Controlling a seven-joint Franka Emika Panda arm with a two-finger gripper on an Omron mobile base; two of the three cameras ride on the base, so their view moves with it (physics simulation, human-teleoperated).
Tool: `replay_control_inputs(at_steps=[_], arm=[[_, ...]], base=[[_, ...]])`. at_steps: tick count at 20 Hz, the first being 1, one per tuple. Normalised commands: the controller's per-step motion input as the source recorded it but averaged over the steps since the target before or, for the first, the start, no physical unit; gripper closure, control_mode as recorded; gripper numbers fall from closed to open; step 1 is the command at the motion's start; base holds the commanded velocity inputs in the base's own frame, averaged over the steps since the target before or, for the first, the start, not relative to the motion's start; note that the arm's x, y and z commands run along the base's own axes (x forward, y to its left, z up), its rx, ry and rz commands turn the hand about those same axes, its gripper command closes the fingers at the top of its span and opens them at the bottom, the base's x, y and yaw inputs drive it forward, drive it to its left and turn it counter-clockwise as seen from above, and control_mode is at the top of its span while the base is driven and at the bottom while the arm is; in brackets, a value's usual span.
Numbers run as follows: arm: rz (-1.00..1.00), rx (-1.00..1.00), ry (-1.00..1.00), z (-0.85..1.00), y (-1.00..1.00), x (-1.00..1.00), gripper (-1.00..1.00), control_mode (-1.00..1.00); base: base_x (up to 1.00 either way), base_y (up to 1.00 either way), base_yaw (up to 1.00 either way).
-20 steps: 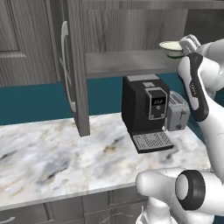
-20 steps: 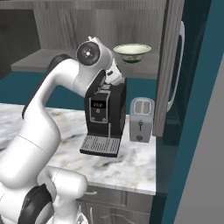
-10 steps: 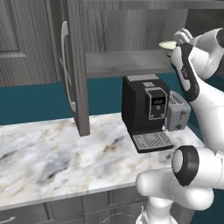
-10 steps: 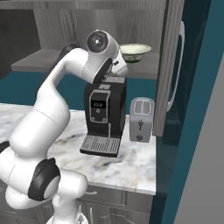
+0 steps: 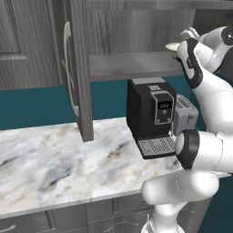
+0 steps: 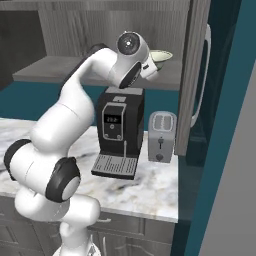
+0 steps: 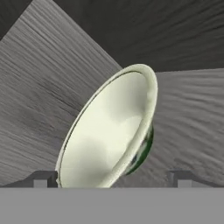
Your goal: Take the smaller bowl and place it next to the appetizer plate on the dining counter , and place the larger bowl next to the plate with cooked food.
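Where grey cabinets (image 5: 41, 50) hang, veined marble worktop (image 5: 68, 164) below.

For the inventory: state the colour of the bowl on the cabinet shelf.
Pale cream-white inside, dark green underside; the bowl shows best in the hand view.

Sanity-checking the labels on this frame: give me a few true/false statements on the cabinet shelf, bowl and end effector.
1. The bowl sits on the open cabinet shelf. True.
2. The end effector is shut on the bowl's rim. False: its jaws stand wide open, one fingertip on either side of the bowl, not closed.
3. A coffee machine and a toaster stand on the marble worktop below the shelf. True.
4. The toaster stands on the shelf beside the bowl. False: it is on the worktop, next to the coffee machine.
5. The cabinet door is closed. False: it hangs open.
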Motion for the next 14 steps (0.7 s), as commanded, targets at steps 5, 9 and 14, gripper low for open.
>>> replay_control_inputs(at_steps=[5,9,14], arm=[[0.0,0.0,0.0,0.0,0.0,0.5,-1.0,-1.0],[0.0,0.0,0.0,-0.06,0.0,0.35,-1.0,-1.0],[0.0,0.0,0.0,-0.14,-0.05,0.09,-1.0,-1.0]], base=[[0.0,0.0,0.0],[0.0,0.0,0.0],[0.0,0.0,0.0]])
